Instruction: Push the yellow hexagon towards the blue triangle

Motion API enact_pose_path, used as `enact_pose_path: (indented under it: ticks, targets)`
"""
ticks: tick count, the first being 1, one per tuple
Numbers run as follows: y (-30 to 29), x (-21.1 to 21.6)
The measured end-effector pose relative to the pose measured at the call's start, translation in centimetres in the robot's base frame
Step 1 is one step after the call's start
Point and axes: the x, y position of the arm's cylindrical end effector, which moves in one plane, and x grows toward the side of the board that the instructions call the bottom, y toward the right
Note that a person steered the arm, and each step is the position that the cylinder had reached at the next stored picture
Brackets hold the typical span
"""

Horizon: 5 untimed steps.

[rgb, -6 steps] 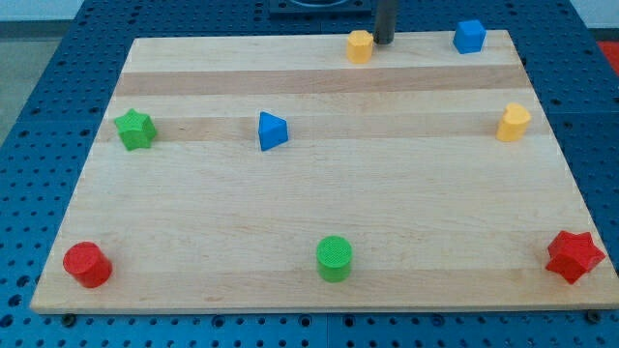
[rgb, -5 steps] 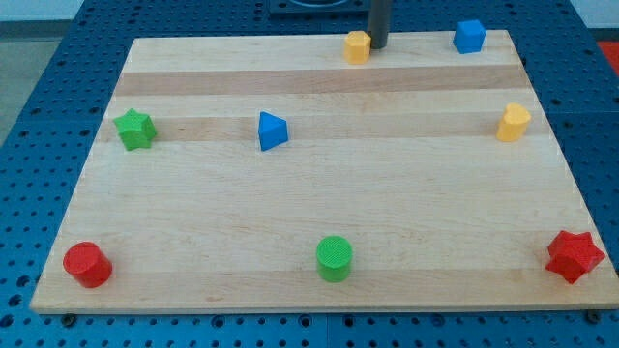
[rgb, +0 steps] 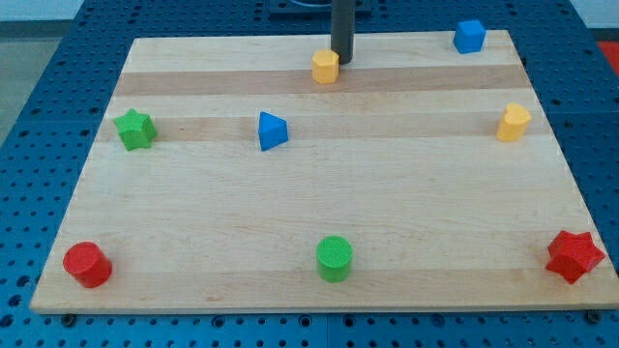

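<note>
The yellow hexagon (rgb: 326, 67) sits near the view's top, a little left of centre on the wooden board (rgb: 319, 232). My tip (rgb: 342, 62) touches its upper right side. The blue triangle (rgb: 272, 130) lies lower and to the left of the hexagon, apart from it.
A blue cube (rgb: 470, 36) is at the top right. A yellow heart-shaped block (rgb: 514, 123) is at the right. A green star (rgb: 134, 129) is at the left. A red cylinder (rgb: 87, 264), a green cylinder (rgb: 335, 258) and a red star (rgb: 574, 255) line the bottom.
My tip has moved left and down, pushing the yellow hexagon down-left, closer to the blue triangle. The other blocks have not moved.
</note>
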Motion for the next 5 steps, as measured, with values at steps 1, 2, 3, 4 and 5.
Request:
enact_pose_path:
  ticks: [1,2,3,4,5]
  targets:
    - [-2.4,0.3]
    - [-4.6,1.2]
    - [-6.1,3.1]
    - [-6.1,6.3]
    - [-6.1,9.0]
